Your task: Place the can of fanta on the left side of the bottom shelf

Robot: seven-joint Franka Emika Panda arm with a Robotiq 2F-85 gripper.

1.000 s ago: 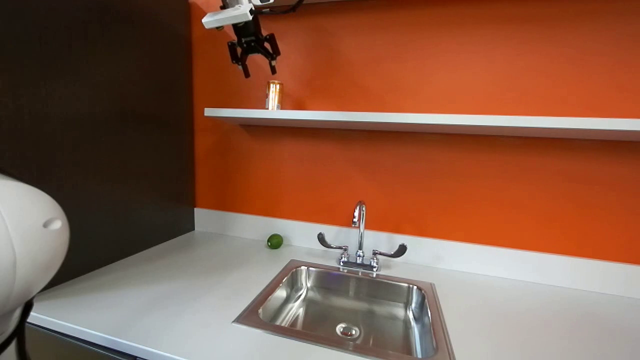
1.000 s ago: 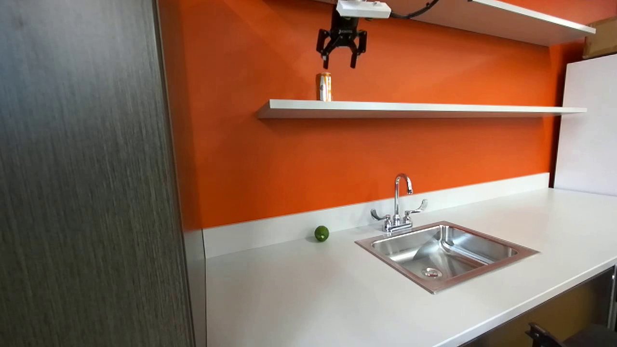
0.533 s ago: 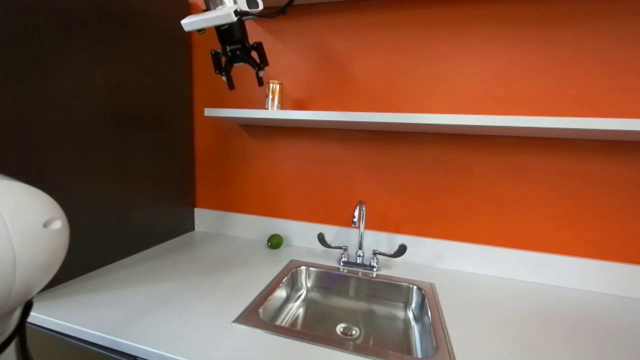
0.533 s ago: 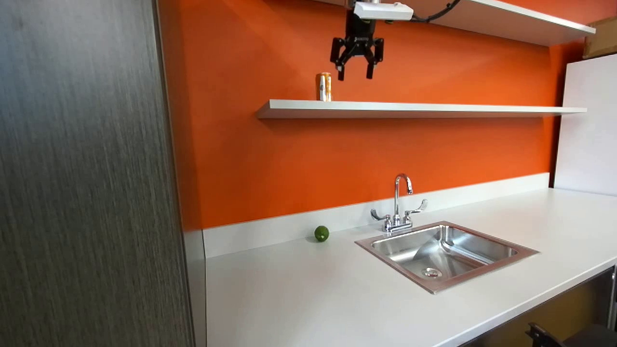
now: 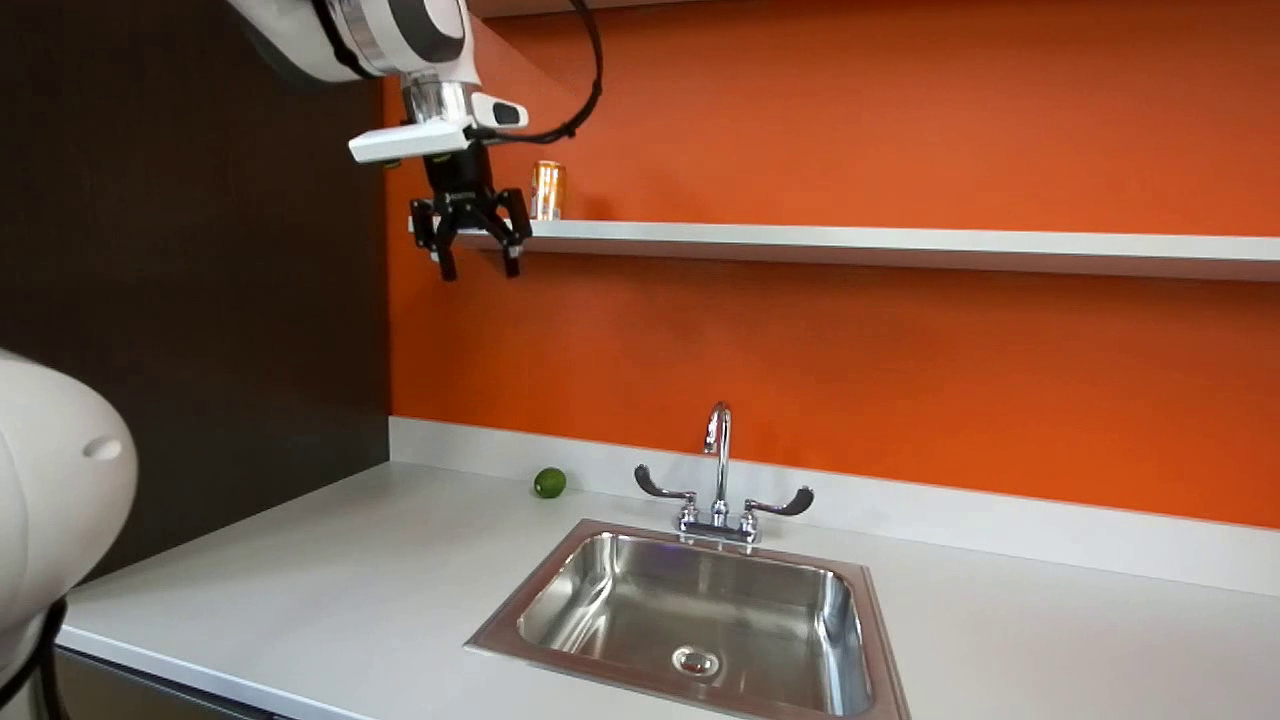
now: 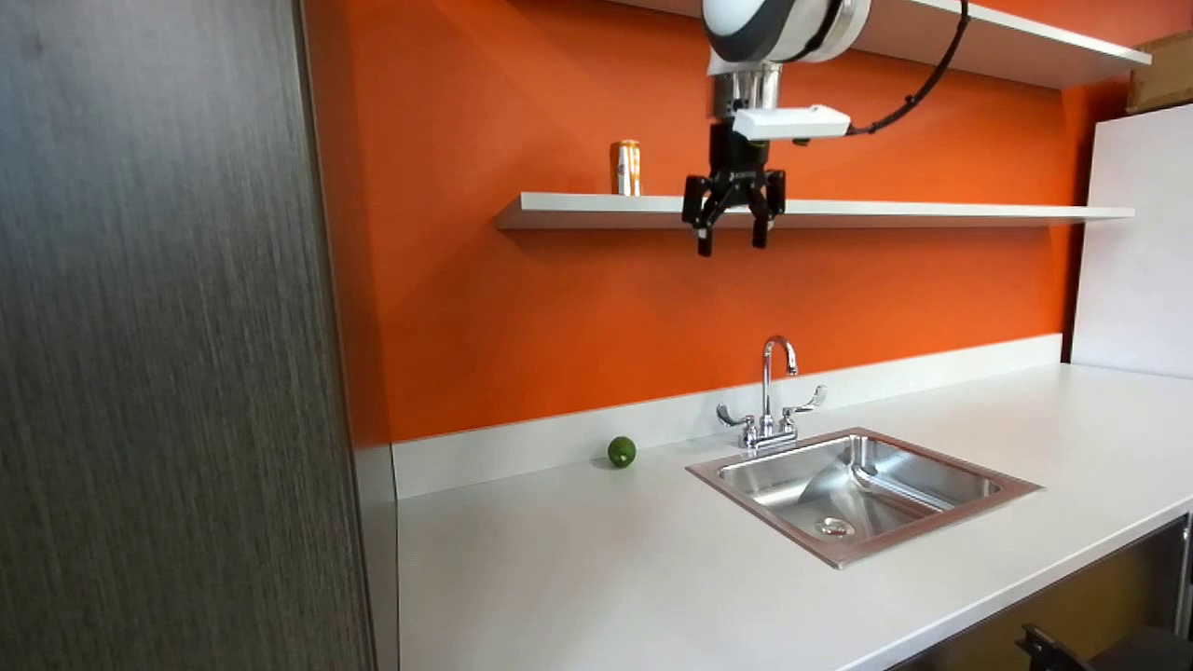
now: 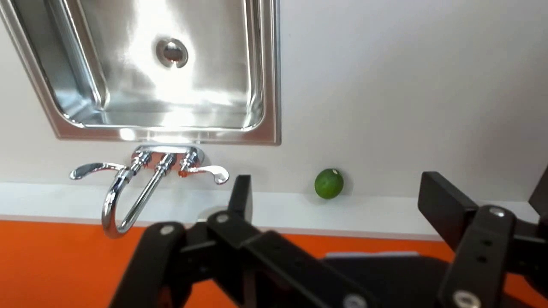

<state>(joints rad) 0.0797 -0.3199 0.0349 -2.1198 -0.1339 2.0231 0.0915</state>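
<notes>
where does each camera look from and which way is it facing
Exterior view: above the countertop, facing the orange wall, turned toward the dark panel; tool and arm show.
Exterior view: above the countertop, facing the wall aslant, past the sink toward picture right; tool and arm show.
Wrist view: on the arm, facing down at sink, faucet and lime; the tool's parted fingers show.
Both exterior views share the can of fanta, upright on the bottom shelf.
</notes>
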